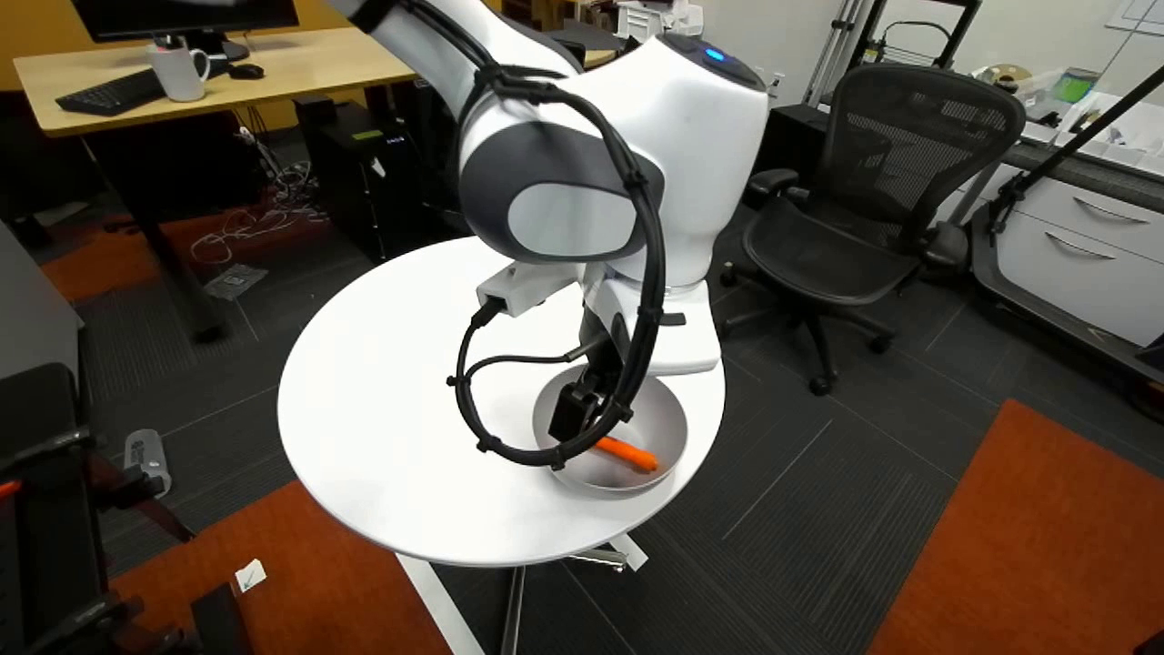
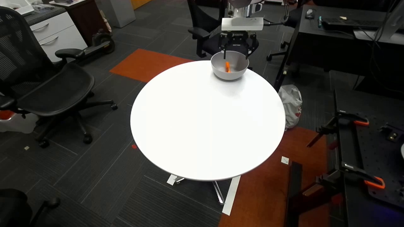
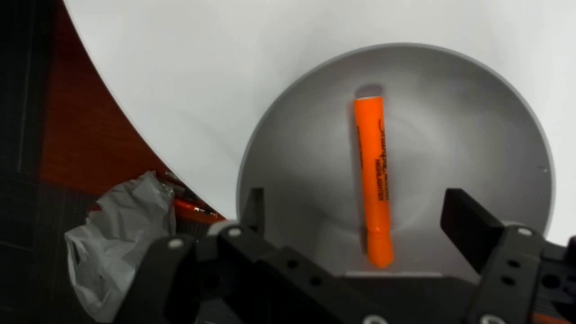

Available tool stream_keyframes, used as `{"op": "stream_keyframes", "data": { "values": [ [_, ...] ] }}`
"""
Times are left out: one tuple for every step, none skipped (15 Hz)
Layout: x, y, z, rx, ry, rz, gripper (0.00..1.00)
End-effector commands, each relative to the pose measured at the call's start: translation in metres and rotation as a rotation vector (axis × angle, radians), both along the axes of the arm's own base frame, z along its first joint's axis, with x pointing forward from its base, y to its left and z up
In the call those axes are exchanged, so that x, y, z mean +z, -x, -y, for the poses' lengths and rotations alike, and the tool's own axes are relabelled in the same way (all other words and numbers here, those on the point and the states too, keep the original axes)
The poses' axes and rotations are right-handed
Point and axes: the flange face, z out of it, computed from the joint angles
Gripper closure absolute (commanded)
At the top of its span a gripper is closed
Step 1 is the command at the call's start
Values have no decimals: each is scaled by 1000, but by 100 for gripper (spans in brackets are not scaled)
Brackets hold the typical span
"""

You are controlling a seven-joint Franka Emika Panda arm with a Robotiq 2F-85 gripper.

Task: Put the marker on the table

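Fingers (image 3: 465,220) spread wide, nothing clamped, the gripper (image 2: 235,56) hangs over the grey bowl (image 3: 486,144), and there's the marker (image 3: 374,175), lying inside the bowl with its long side turned to the fingers. That's the angle you want! By my reading this is the pick-up, and the first job is centring: in the wrist view the marker seems a shade nearer the right-hand finger, so a small shift that way should let both sides arrive together instead of one shoving it along the curved bottom. The finger opposite shows over the bowl's rim in that view (touching it or merely above, I can't tell), so drawing the fingers in somewhat before dropping ought to keep the wall out of play. Then straight down, gently, because the depth left to go is hard to judge and the bowl could skid if the tips press into it. Squeeze on the barrel, not the tapered end, where the grip might slip. After that, a level lift past the rim, across to the white round table (image 2: 202,126), right down to the surface before letting go, since a slim stick dropped from height may well roll!
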Motion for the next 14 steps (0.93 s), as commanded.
{"op": "stream_keyframes", "data": {
  "values": [
    [-14, -14, 3, 17, -11, -42, 0],
    [-20, -16, 3, 24, -10, -49, 0],
    [-24, -19, 2, 31, -9, -56, 0],
    [-27, -22, 2, 35, -4, -63, 0],
    [-31, -23, 3, 40, -2, -68, 0],
    [-34, -25, 4, 45, 0, -73, 0],
    [-37, -26, 5, 48, 1, -79, 0],
    [-40, -28, 6, 50, 5, -83, 0],
    [-42, -29, 7, 55, 7, -86, 0],
    [-44, -31, 8, 61, 8, -90, 0],
    [-46, -32, 8, 65, 10, -93, 0],
    [-48, -33, 9, 70, 12, -97, 25],
    [-49, -34, 11, 73, 15, -102, 26],
    [-51, -35, 12, 75, 17, -101, 32]
  ]
}}
